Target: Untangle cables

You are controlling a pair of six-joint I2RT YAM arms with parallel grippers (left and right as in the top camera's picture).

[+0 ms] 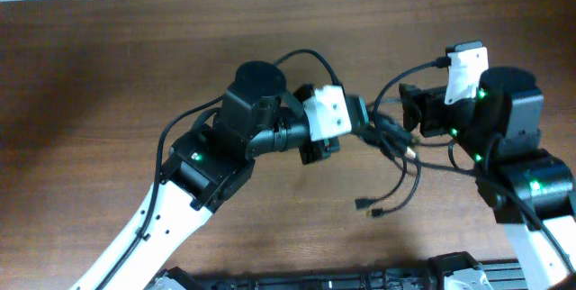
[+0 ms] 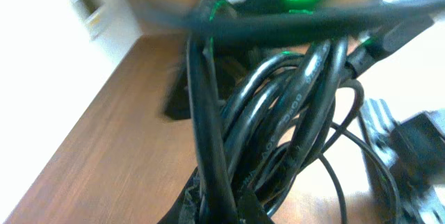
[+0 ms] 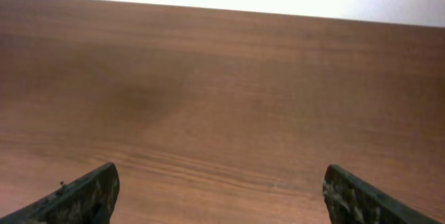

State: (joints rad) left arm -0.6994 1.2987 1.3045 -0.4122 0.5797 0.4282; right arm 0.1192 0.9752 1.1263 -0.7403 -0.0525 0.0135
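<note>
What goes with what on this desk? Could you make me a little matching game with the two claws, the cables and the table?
Things:
1. left claw
2. right claw
3. cables
4. table

States:
A. brown wood
B. wide open, holding nothing
C. black, bunched together
D. shut on the bunch

Pairs: 1-D, 2-B, 3-C, 4-A
</note>
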